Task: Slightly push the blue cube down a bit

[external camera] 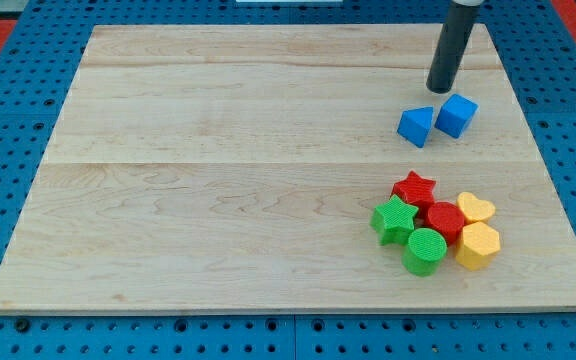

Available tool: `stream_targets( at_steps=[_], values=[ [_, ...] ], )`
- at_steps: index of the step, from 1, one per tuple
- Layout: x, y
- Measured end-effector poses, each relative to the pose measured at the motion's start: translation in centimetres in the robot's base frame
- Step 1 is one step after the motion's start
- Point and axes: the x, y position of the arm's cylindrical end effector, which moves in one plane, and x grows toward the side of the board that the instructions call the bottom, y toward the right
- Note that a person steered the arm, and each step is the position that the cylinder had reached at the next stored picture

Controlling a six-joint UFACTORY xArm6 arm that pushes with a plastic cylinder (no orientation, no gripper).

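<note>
The blue cube [457, 115] sits on the wooden board [218, 170] at the view's upper right. A second blue block [417, 126], wedge-like, lies just to its left, nearly touching it. My tip [438, 90] is the lower end of the dark rod that comes down from the view's top. It stands just above and slightly left of the blue cube, a small gap away, over the space between the two blue blocks.
A cluster sits at the lower right: a red star [415, 188], a green star [395, 219], a red cylinder [444, 221], a green cylinder [425, 250], a yellow heart [476, 208] and a yellow block [479, 245]. Blue pegboard [8, 120] surrounds the board.
</note>
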Motion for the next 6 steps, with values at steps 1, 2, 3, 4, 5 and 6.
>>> stream_targets(
  at_steps=[1,2,3,4,5,6],
  values=[
    [1.0,1.1],
    [2.0,0.8],
    [3.8,0.8],
    [4.4,0.8],
    [4.3,0.8],
    [4.0,0.8]
  ],
)
